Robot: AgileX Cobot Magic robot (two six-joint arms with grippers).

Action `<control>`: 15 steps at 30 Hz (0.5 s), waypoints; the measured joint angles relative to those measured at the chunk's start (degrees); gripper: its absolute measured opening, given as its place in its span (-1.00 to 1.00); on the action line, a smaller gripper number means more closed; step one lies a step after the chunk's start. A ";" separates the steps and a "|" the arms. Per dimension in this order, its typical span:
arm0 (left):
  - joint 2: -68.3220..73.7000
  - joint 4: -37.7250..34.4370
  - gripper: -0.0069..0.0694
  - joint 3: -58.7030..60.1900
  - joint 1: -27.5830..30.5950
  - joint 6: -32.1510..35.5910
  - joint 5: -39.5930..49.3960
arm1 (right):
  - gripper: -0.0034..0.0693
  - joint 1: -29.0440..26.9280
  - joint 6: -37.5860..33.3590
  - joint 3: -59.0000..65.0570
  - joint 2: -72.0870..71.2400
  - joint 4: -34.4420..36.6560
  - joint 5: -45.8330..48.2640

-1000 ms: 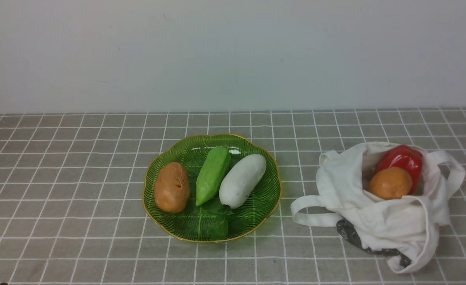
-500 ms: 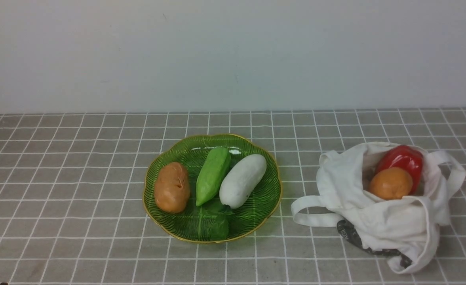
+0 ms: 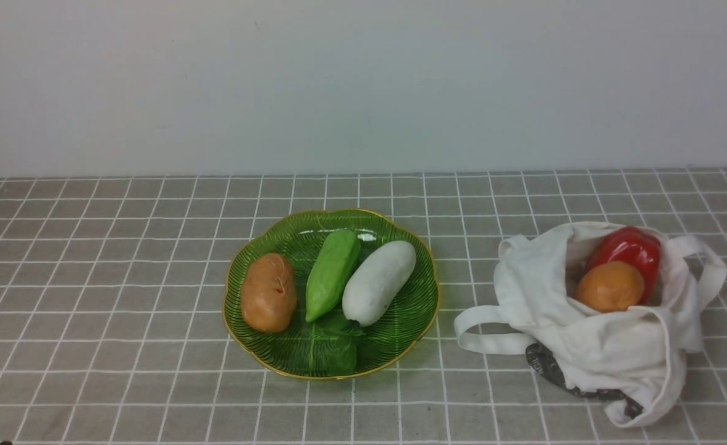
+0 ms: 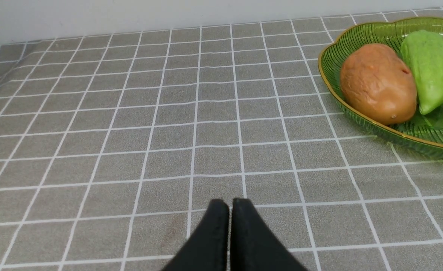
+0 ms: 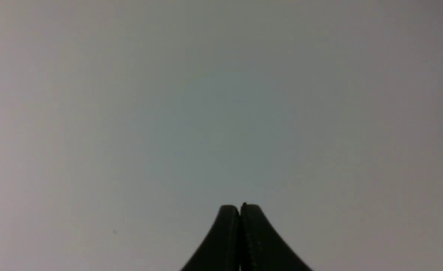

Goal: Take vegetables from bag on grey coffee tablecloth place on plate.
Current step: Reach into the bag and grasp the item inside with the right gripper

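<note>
Potato point(image 3: 268, 292) (on plate point(image 3: 400, 337)) lies long axis front-to-back.

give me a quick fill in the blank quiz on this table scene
On the plate, the green vegetable lies between the brown potato and a ____ one.
Inside the bag sit a red pepper and an ____ vegetable.
The left gripper and right gripper are both ____.
Missing: white; orange; shut.

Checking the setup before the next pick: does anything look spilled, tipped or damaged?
Nothing spilled or damaged. The bag lies slumped and crumpled on the tablecloth, its dark patch partly tucked under, but the red pepper and orange vegetable sit inside its open mouth. The plate sits flat.
</note>
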 joint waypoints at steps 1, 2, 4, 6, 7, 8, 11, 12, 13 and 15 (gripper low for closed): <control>0.00 0.00 -0.83 0.00 0.00 0.00 0.00 | -0.93 0.00 0.00 -0.67 0.26 0.00 0.00; 0.00 0.00 -0.83 0.00 0.00 0.00 0.00 | -0.93 0.00 0.00 -5.92 2.89 -3.25 4.04; 0.00 0.00 -0.83 0.00 0.00 0.00 0.00 | -0.93 0.00 0.00 -13.59 7.76 -6.33 12.57; 0.00 0.00 -0.83 0.00 0.00 0.00 0.00 | -0.93 0.00 -0.07 -22.06 16.19 -8.89 24.63; 0.00 0.00 -0.83 0.00 0.00 0.00 0.00 | -0.93 0.00 -0.80 -25.99 22.09 -9.53 32.33; 0.00 0.00 -0.83 0.00 0.00 0.00 0.00 | -0.93 0.00 -1.01 -27.49 24.10 -9.68 33.60; 0.00 0.00 -0.83 0.00 0.00 0.00 0.00 | -0.93 0.00 -9.18 -38.67 41.90 -10.23 54.34; 0.00 0.00 -0.83 0.00 0.00 0.00 0.00 | -0.93 0.00 -10.37 -39.19 43.96 -10.09 55.31; 0.00 0.00 -0.83 0.00 0.00 0.00 0.00 | -0.93 0.00 -14.00 -42.66 50.00 -9.40 61.48; 0.00 0.00 -0.83 0.00 0.00 0.00 0.00 | -0.93 0.00 -20.45 -47.88 61.56 -6.72 69.12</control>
